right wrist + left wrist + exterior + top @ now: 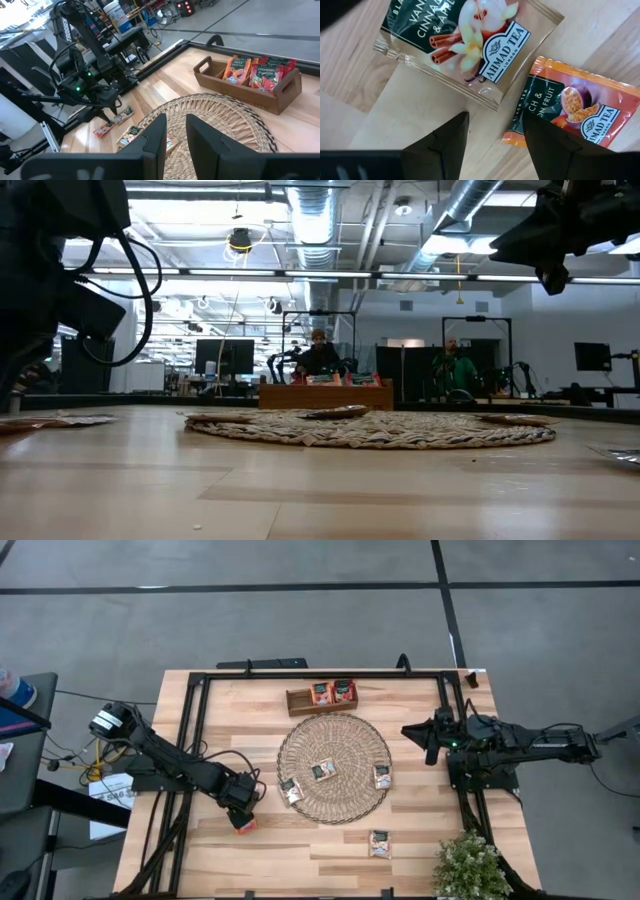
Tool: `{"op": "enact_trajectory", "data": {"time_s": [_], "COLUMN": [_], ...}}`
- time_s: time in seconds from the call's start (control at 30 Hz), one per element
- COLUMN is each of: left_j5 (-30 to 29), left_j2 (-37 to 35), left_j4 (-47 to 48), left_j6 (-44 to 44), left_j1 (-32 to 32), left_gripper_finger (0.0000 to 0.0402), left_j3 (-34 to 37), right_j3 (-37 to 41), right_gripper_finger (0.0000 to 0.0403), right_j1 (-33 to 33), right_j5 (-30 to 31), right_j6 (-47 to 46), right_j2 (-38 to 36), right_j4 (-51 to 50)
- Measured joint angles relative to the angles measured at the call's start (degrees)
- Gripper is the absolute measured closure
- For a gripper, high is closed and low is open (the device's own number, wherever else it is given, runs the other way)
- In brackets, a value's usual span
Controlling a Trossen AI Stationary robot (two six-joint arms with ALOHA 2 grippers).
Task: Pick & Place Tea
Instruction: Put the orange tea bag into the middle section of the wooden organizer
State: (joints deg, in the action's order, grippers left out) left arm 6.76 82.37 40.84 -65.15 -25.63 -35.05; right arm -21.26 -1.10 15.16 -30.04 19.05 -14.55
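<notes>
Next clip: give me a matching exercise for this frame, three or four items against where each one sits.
Items:
1. left gripper
2. right gripper
3. wooden tray
4. potted plant

Places:
A. near right corner of the table
B. far edge, holding upright tea sachets
C. low over two tea sachets left of the woven mat
D. raised beside the mat's right rim

Pairs: 1-C, 2-D, 3-B, 4-A

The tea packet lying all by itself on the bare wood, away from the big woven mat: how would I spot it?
Start at the round woven mat in the middle of the table. Go from its edge towards the small green plant at the table's corner; on the bare boards between them lies the lone sachet. Unlike its neighbours, it touches neither the mat nor the wooden tray, and no gripper is near it.
</notes>
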Motion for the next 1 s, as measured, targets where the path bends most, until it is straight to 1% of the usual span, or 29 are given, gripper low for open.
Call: {"op": "enact_trajectory", "data": {"time_s": [0.3, 0.4, 0.5, 0.83, 1.0], "left_j5": [-0.20, -0.54, -1.10, -2.04, -1.86], "left_j2": [-0.04, -0.04, -0.04, -0.02, 0.40], "left_j4": [1.31, 1.55, 1.91, 3.01, 6.54], "left_j6": [1.16, 1.52, 1.52, 1.45, 1.48], "left_j1": [-0.02, -0.02, -0.04, -0.02, -0.04], "left_gripper_finger": [0.0214, 0.0225, 0.0249, 0.0346, 0.0395], "left_j3": [0.00, 0.00, 0.00, 0.04, -2.29], "right_j3": [0.00, 0.00, 0.00, 0.00, 0.00], "right_gripper_finger": [0.0337, 0.0337, 0.0337, 0.0337, 0.0337], "right_j1": [0.00, 0.00, 0.00, 0.00, 0.00], "right_j5": [-0.02, -0.01, -0.02, -0.02, -0.02], "right_j6": [-0.09, -0.09, -0.09, -0.07, -0.02], "right_j2": [0.00, 0.00, 0.00, 0.00, 0.00], "right_j4": [0.02, 0.02, 0.02, 0.02, 0.02]}}
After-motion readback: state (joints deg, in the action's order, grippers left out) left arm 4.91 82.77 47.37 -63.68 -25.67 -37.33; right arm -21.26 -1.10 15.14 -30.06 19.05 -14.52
